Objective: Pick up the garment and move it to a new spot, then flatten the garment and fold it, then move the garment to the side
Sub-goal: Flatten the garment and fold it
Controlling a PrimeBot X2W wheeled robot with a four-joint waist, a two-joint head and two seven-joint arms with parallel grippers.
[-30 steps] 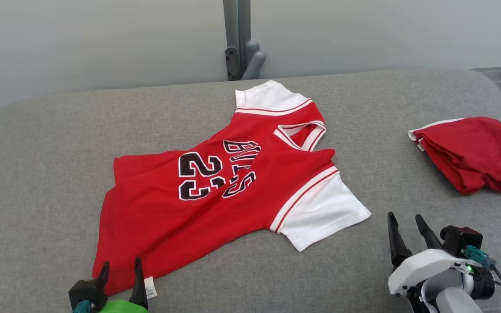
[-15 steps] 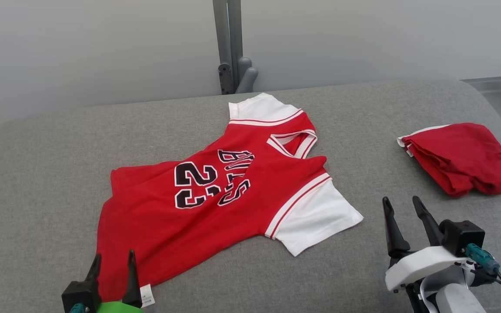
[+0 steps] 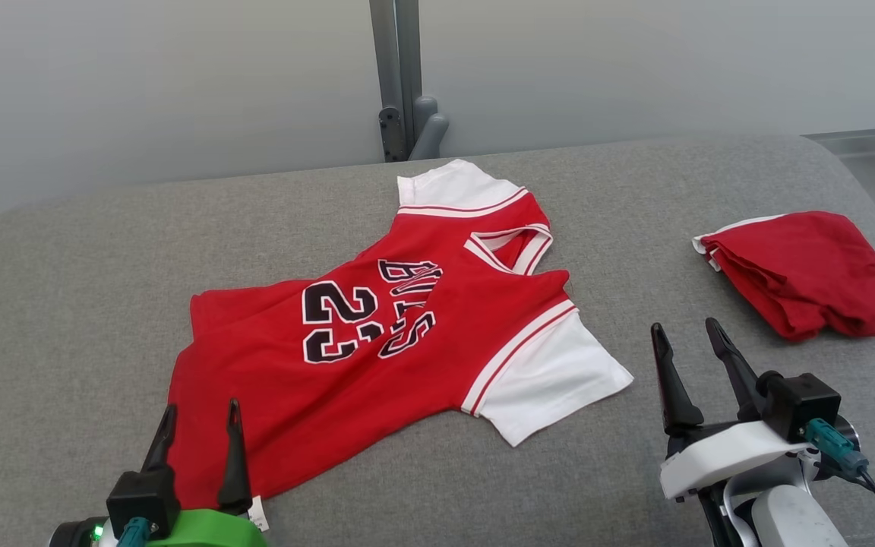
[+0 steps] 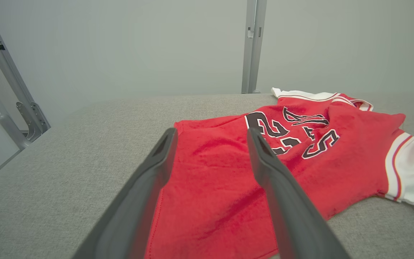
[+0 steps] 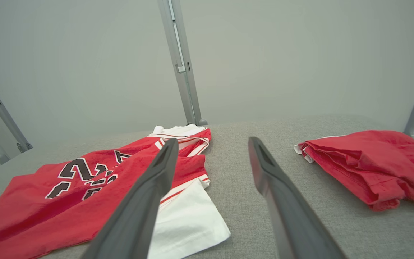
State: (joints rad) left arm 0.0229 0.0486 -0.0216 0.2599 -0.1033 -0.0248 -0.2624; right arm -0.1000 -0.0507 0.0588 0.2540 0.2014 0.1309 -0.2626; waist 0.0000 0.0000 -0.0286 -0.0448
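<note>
Left gripper (image 3: 203, 406) hovers, perhaps touching, over jersey hem (image 3: 179, 380).

jersey (image 3: 377, 380) at the middle of the table (image 3: 65, 304), folded cloth (image 3: 810, 273) well apart to its right

Looks like a test lab: grey padded table (image 3: 65, 304), plain pale wall panels (image 3: 179, 76), bare metal posts (image 3: 396, 68)

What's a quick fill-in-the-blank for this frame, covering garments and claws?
1. The jersey on the grey cushion shows the number ____.
2. The left claw and right claw both stand ____, holding nothing.
3. In the head view, the folded red garment lies to the jersey's ____.
Missing: 23; open; right.
</note>
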